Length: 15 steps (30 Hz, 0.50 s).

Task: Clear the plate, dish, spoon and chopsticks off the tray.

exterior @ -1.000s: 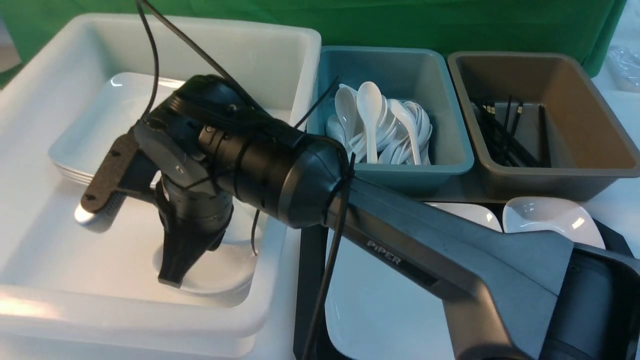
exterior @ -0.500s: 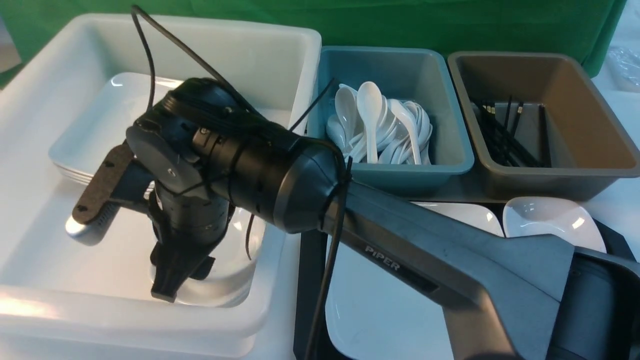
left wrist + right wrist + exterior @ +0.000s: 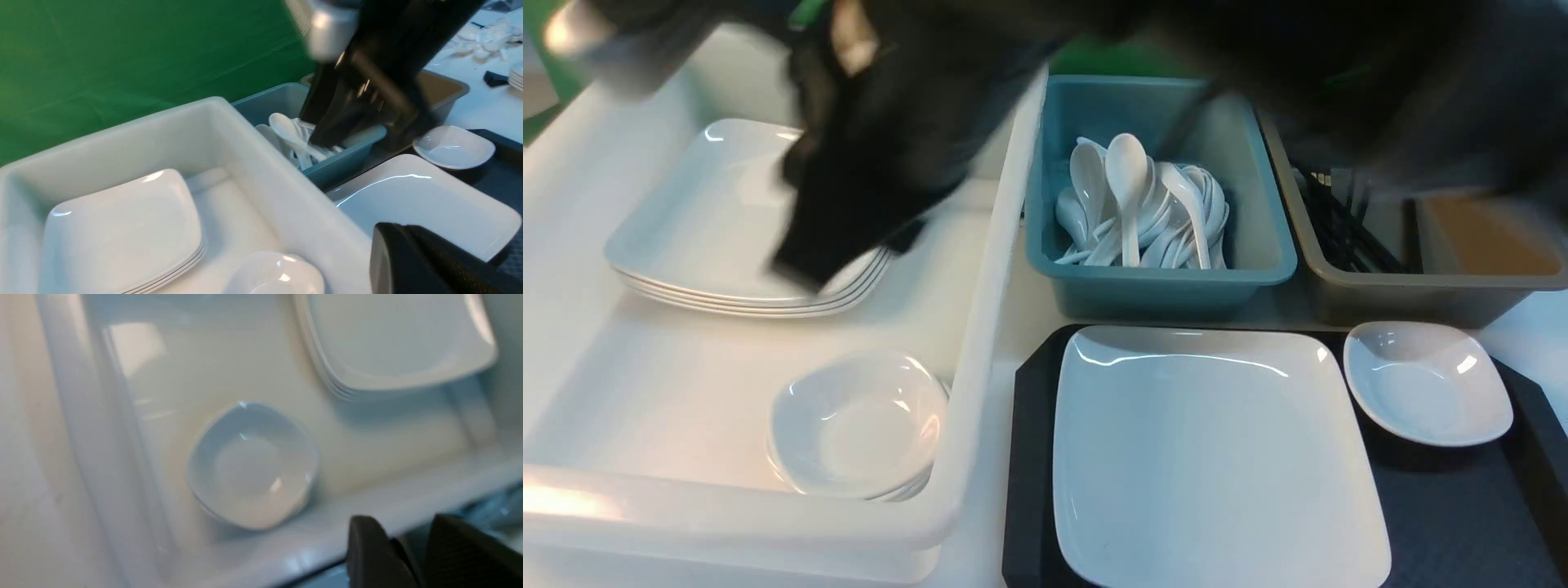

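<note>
Lifted from the tub (image 3: 980,327), the right gripper (image 3: 406,535) is blurred at the front view's upper left, fingers slightly apart and empty; those of the left gripper (image 3: 412,261) are together. Lower right, the plate (image 3: 1217,457) and dish (image 3: 1425,384) are left on the tray (image 3: 1462,523); a rim is best pinched squarely.

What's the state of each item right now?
Black rectangular plastic tray: holds two pieces.
Large glossy white square plate: on tray.
Small white rounded-square dish: on tray.
Teal plastic bin: holds white spoons.
Brown bin: holds black chopsticks.
Right gripper: slightly open, empty.
Left gripper: shut.
</note>
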Each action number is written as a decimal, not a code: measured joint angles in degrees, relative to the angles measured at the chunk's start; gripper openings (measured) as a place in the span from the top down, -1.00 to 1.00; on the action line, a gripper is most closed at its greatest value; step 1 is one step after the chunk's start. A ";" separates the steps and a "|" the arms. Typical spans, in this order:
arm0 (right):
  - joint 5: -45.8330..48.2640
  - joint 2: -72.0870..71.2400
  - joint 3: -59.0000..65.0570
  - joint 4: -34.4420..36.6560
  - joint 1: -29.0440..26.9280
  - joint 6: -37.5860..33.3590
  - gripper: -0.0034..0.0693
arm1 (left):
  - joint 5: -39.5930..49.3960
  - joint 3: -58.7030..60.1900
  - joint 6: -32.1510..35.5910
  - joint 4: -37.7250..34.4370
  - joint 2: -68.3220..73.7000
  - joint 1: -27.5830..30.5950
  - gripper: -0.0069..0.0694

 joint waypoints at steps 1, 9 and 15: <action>0.00 -3.76 5.10 -0.74 -2.00 0.61 0.49 | 0.00 0.00 0.52 -0.85 0.22 0.00 0.79; -3.92 -21.74 46.67 -2.54 -27.36 0.31 0.24 | -0.91 0.00 2.75 -5.32 1.71 0.00 0.79; -18.55 -20.97 61.04 5.09 -40.86 -5.43 -0.27 | -2.37 0.00 3.73 -6.53 2.33 0.00 0.79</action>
